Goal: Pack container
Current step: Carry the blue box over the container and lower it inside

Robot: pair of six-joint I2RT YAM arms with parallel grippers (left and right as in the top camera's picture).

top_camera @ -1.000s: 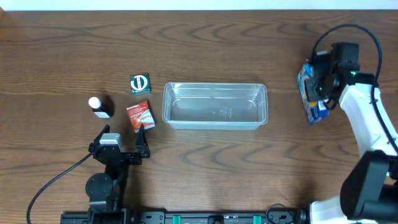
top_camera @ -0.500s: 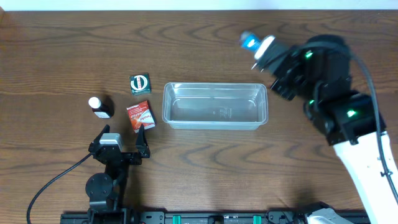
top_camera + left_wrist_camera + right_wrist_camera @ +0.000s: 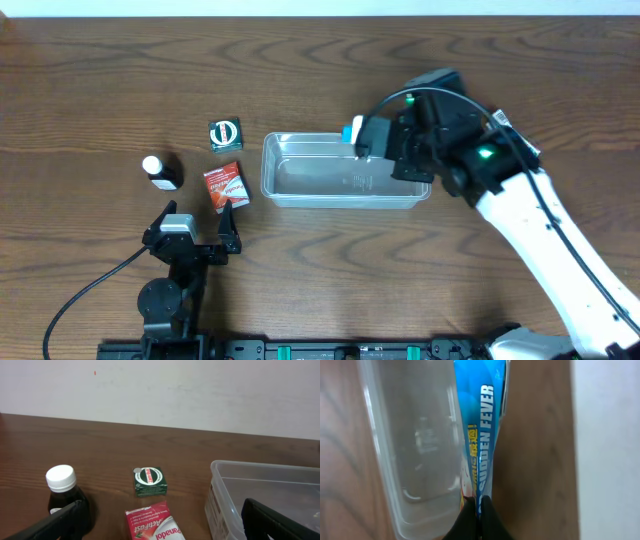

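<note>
Pinching blue packet (image 3: 482,435) by end in right tool (image 3: 480,510), at far rim of thin, probably light, easily nudged container (image 3: 310,178). Likely floppy, slick packet. Holding left tool (image 3: 197,215) open.

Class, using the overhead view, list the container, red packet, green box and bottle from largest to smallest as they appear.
1. container
2. red packet
3. green box and bottle: these look about the same size from above, so I won't rank them.
</note>
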